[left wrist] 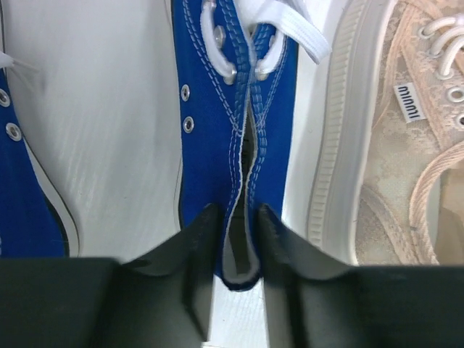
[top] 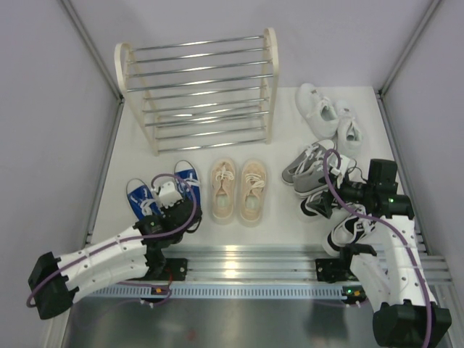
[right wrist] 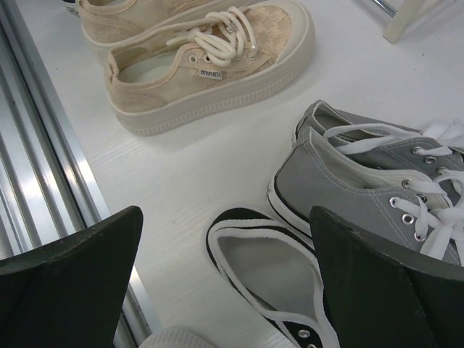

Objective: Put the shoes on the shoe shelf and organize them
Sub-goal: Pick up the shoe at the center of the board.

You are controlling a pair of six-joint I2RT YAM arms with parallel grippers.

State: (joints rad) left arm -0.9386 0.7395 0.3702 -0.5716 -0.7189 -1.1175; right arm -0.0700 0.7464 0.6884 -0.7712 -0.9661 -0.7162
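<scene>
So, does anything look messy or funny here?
Yes. On the right, the grey canvas sneakers and black-and-white lace-up sneakers lie jumbled at angles, unlike the straight beige lace-up pair. The left gripper pinches flat the heel of a blue canvas sneaker.

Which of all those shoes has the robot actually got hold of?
The blue sneaker beside the beige pair: the left gripper pinches its heel opening shut, and no other shoe is gripped.

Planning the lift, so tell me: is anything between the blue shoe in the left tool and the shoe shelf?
Nothing visible. Bare table lies between the blue shoe and the shoe shelf; the beige pair sits off to the shoe's right.
</scene>
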